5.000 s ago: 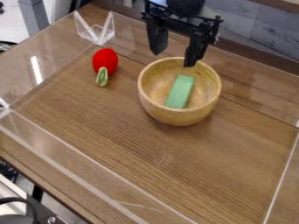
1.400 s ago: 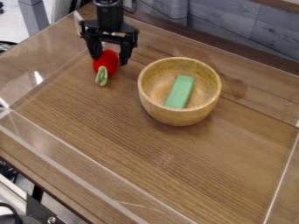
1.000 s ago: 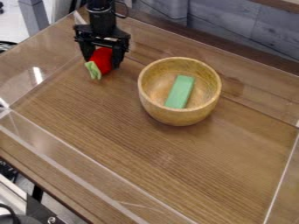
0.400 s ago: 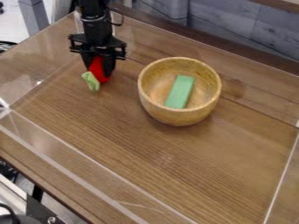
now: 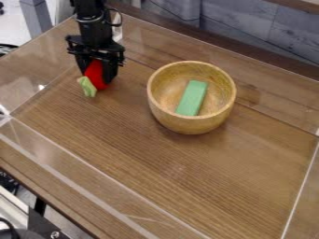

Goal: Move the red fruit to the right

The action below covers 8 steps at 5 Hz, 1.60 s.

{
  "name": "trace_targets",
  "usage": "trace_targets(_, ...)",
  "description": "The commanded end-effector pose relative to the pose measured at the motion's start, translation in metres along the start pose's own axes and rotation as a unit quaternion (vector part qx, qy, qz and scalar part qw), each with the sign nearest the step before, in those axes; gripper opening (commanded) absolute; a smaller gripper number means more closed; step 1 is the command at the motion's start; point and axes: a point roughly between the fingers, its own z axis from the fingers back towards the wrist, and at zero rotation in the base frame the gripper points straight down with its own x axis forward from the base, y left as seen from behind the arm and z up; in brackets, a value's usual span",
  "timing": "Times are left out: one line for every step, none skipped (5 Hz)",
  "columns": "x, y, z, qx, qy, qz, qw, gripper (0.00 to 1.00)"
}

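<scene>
You are gripping the red fruit at the far left.

Your jaws are closed on the fruit, holding it between them. The fruit is lying on the wooden table, its light-green stem end pointing toward the near side. To its right, the wooden bowl is holding a green block, well apart from your gripper.
</scene>
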Motion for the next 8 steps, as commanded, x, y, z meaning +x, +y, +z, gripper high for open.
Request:
trace_targets(0.007,-0.012,0.025,0.008,-0.036,-0.019,0.9991,0.00)
trace_targets(0.015,-0.020,0.037,0.002,-0.042,-0.015,0.9990,0.00)
trace_targets(0.024,-0.027,0.038,0.001,-0.042,-0.014,0.9990,0.00)
trace_targets(0.023,-0.039,0.047,0.001,-0.040,-0.018,0.9990,0.00)
trace_targets(0.025,-0.049,0.054,-0.002,-0.039,-0.022,0.9990,0.00)
trace_targets(0.028,-0.041,0.054,-0.009,-0.038,0.015,0.9991,0.00)
trace_targets(0.021,-0.038,0.058,-0.018,-0.037,0.043,0.9982,0.00)
trace_targets(0.012,-0.038,0.063,-0.022,-0.032,0.039,0.9985,0.00)
